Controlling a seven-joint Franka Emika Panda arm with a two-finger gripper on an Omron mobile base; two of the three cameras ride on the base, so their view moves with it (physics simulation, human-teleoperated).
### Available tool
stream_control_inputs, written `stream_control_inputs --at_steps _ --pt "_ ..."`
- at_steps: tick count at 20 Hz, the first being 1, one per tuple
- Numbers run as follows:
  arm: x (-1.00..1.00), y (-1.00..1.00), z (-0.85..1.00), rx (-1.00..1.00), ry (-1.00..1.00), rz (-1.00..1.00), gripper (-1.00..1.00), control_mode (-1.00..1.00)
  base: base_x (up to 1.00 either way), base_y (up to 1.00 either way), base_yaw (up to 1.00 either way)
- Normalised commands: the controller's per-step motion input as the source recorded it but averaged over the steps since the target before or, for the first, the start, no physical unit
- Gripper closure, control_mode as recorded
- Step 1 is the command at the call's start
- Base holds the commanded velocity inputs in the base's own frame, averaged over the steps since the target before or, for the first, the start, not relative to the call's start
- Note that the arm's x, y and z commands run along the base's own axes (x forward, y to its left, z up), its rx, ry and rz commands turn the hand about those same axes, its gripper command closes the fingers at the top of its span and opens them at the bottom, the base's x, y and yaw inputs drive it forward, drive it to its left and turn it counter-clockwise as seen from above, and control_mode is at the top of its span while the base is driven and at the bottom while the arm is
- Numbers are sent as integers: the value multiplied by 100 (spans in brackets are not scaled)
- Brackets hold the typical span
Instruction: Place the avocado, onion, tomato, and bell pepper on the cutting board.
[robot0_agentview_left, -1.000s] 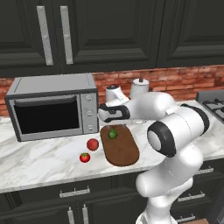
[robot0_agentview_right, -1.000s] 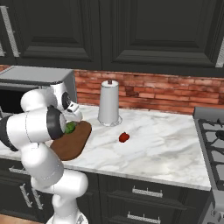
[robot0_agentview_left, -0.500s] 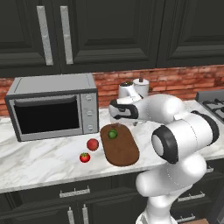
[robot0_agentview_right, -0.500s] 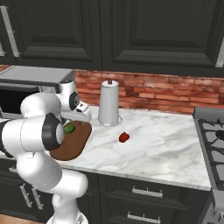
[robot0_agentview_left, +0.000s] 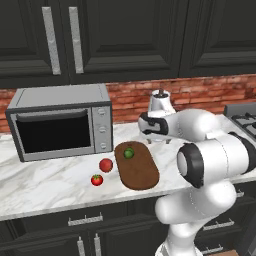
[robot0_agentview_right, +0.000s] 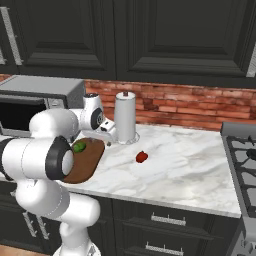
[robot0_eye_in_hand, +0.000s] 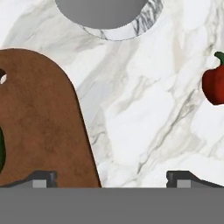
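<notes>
On the cutting board (robot0_agentview_left: 137, 166) the avocado (robot0_agentview_left: 129, 153) sat near the far end, already delivered. Your hand (robot0_eye_in_hand: 111, 177) hung above the marble surface (robot0_agentview_right: 190, 165) with fingers spread, holding nothing, and faced the bell pepper (robot0_agentview_right: 141, 157), probably next. Two red items (robot0_agentview_left: 105, 165) (robot0_agentview_left: 97, 180) waited left of the board.
</notes>
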Motion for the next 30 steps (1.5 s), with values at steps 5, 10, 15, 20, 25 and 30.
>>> stream_control_inputs --at_steps 5,10,15,20,25,30 --pt "0 -54 0 0 0 -2 -100 -100 0 0 0" --pt "0 -61 0 0 0 -2 -100 -100 0 0 0" --pt "0 -55 0 0 0 -4 -100 -100 0 0 0" --pt "1 -42 0 0 0 -2 -100 -100 0 0 0" --pt "3 -19 -3 0 0 0 -100 -100 0 0 0" --pt "13 -17 -10 0 0 0 -100 -100 0 0 0"
